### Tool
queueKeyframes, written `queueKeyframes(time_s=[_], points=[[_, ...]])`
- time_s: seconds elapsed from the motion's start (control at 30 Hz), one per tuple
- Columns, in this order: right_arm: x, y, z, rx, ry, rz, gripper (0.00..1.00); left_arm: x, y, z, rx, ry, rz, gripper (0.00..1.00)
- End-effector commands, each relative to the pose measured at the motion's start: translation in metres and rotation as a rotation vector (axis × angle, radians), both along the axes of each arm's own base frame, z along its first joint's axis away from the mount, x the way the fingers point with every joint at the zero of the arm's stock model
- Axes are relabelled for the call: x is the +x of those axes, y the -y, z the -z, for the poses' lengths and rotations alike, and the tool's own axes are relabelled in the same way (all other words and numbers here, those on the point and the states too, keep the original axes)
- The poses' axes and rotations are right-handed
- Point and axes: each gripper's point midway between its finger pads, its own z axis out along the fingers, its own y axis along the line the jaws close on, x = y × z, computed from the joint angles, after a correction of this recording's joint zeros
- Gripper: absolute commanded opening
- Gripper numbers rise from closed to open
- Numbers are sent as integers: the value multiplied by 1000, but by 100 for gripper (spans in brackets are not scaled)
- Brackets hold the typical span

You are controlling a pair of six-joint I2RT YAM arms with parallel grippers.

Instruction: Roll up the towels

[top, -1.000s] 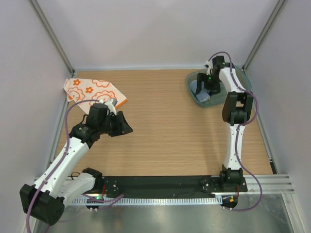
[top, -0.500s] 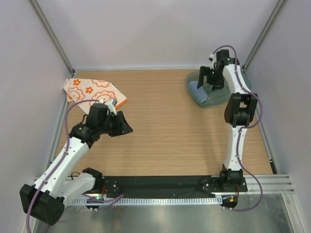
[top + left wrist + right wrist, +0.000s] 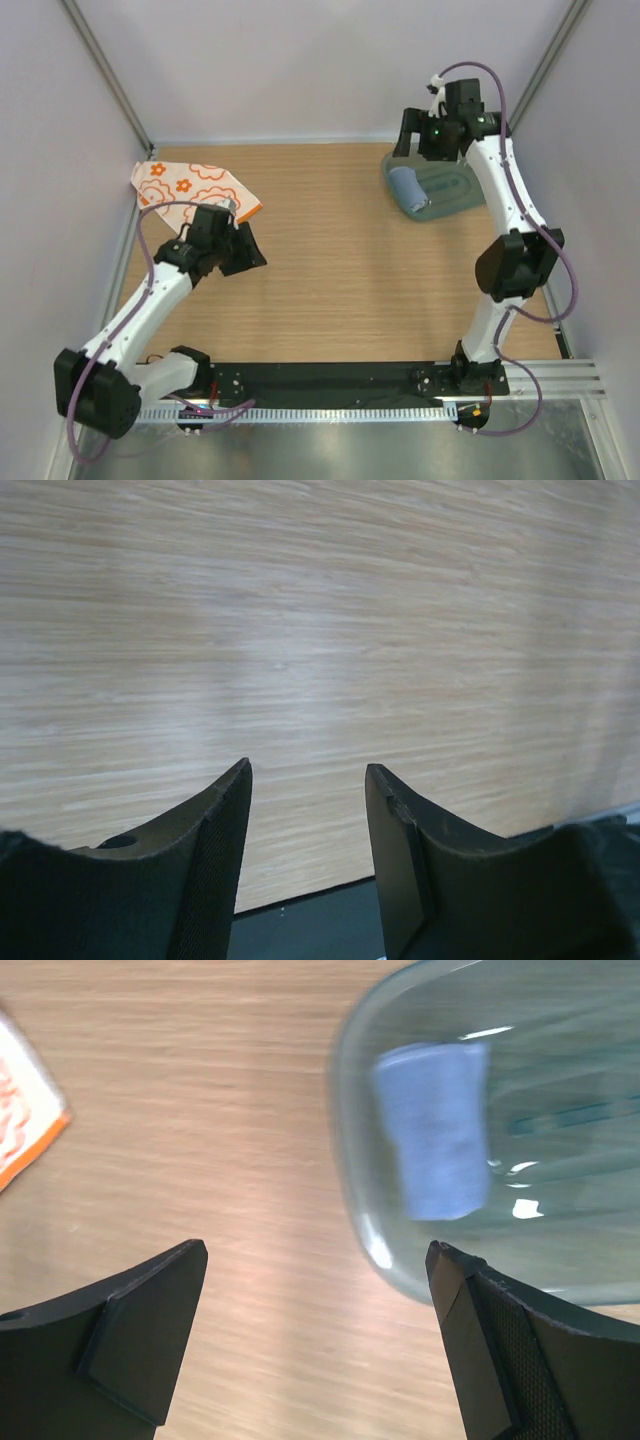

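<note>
**Top view:** printed towel [image 3: 190, 187] lies at the table's [image 3: 340, 260] far-left corner. The rolled blue towel [image 3: 408, 187] sits in the tray [image 3: 462, 188], far right, with bare wood between them.
**Left wrist:** left gripper [image 3: 308, 780] parted, empty.
**Right wrist:** right gripper [image 3: 315, 1260] spread wide, empty, above the tray rim.

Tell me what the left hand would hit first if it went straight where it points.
The left hand would likely meet bare table wood first; nothing else shows ahead of it.
</note>
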Motion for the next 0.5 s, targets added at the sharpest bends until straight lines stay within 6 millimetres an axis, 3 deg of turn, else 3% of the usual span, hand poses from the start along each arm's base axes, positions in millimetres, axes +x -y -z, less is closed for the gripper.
queueKeyframes(time_s=[0.0, 0.07, 0.1, 0.17, 0.2, 0.23, 0.3, 0.33, 0.4, 0.47], points=[[-38, -66, -30, 52, 82, -100, 100, 34, -16, 2, 47, -45, -140, 51], [-68, -88, -25, 65, 65, -145, 100, 57, -32, 3, 84, -67, -220, 50], [-80, -110, -23, 75, 69, -184, 100, 63, -38, 3, 84, -81, -257, 50], [-108, -124, -6, 122, 16, -182, 100, 80, -73, 9, 130, -109, -395, 51], [-117, -139, -9, 173, 30, -216, 100, 84, -84, 11, 126, -126, -453, 55], [-134, -140, 8, 192, -8, -220, 100, 87, -95, 15, 121, -146, -496, 55], [-144, -151, 13, 263, -19, -207, 100, 92, -121, 24, 117, -178, -586, 59], [-157, -156, 27, 275, -62, -221, 100, 92, -128, 26, 118, -190, -615, 60], [-169, -162, 28, 285, -66, -239, 100, 90, -158, 36, 124, -219, -716, 62], [-181, -167, 36, 258, -88, -261, 100, 91, -173, 42, 122, -225, -771, 64]])
